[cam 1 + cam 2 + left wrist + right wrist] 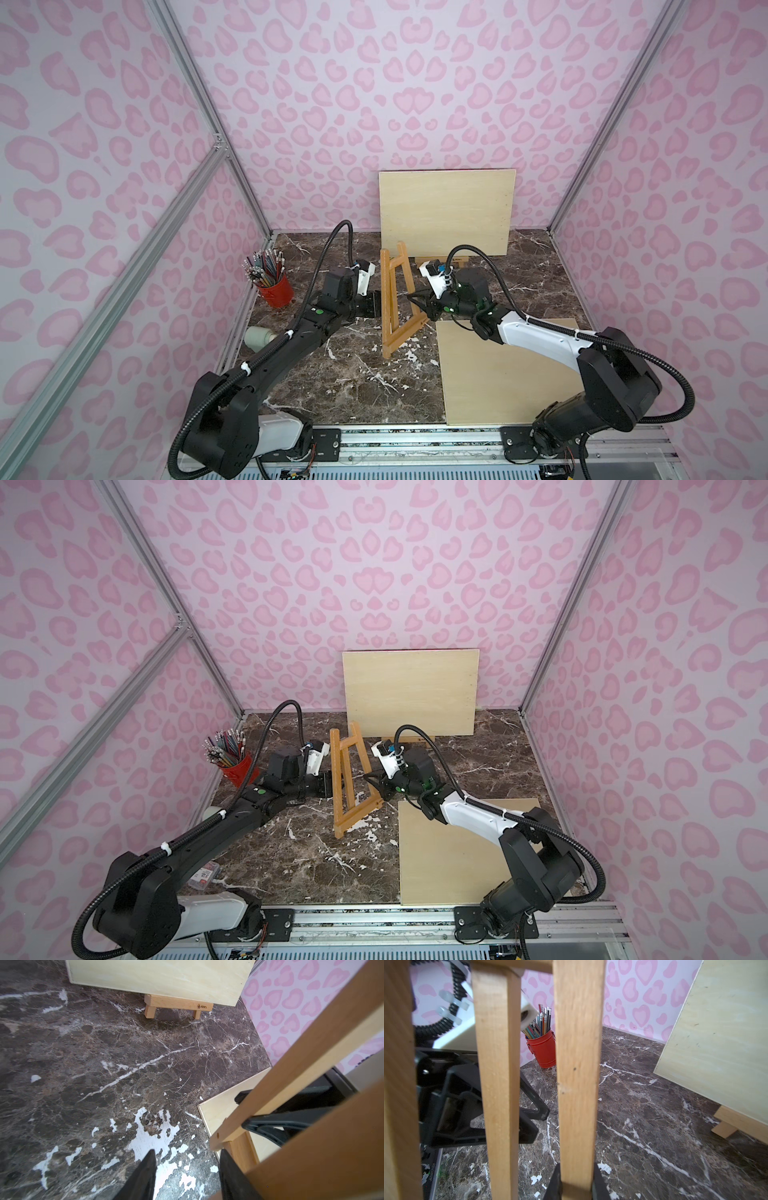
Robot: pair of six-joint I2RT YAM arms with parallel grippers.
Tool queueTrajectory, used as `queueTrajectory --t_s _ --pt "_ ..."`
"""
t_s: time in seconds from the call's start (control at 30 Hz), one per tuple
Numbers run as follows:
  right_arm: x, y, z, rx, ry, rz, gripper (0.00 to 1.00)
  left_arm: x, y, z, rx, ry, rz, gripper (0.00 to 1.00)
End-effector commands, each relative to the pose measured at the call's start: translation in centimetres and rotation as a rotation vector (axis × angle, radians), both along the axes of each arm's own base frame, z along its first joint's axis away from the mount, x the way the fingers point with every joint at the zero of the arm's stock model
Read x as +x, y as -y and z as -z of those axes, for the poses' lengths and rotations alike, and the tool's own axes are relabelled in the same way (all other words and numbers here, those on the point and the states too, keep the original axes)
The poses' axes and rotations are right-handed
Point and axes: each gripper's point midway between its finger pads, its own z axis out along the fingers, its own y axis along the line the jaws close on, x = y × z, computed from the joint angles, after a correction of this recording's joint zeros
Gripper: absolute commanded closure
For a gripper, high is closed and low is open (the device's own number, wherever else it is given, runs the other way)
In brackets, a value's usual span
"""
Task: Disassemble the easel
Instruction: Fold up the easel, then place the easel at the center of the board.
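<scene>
A small wooden easel is held upright above mid-table between my two arms. My right gripper is shut on one of its slats, with a black finger on either side of the wood. The right wrist view shows the same grip, black fingers around a slat. My left gripper is open at the easel's left side. Only marble shows between its tips. One finger lies against the easel's frame.
A red bucket of pencils stands at the left wall. One plywood board leans at the back on a second small easel. Another board lies flat at front right. A pale cylinder lies at the left edge.
</scene>
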Motion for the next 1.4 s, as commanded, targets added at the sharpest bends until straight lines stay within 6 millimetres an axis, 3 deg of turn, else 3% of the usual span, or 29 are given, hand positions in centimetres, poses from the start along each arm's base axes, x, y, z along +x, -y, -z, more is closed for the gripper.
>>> queueTrajectory --t_s 0.0,0.23,0.5,0.83,1.37 --pt "0.0 0.1 -0.3 0.027 0.009 0.020 0.98 -0.2 -2.3 0.2 0.083 0.018 -0.061 0.47" --pt "-3.0 -0.1 3.3 -0.006 -0.143 0.085 0.99 -0.8 -11.3 1.4 0.219 -0.017 -0.340 0.35" --pt "-6.9 -3.8 9.6 -0.171 -0.364 0.177 0.99 -1.1 -15.1 0.2 0.307 0.021 -0.483 0.30" --pt "-8.6 -7.9 13.9 -0.330 -0.489 0.246 0.99 -2.0 -16.5 -0.1 0.330 0.035 -0.539 0.29" --pt "-7.4 -9.2 16.9 -0.398 -0.494 0.296 0.86 -3.4 -16.2 1.3 0.290 0.002 -0.534 0.24"
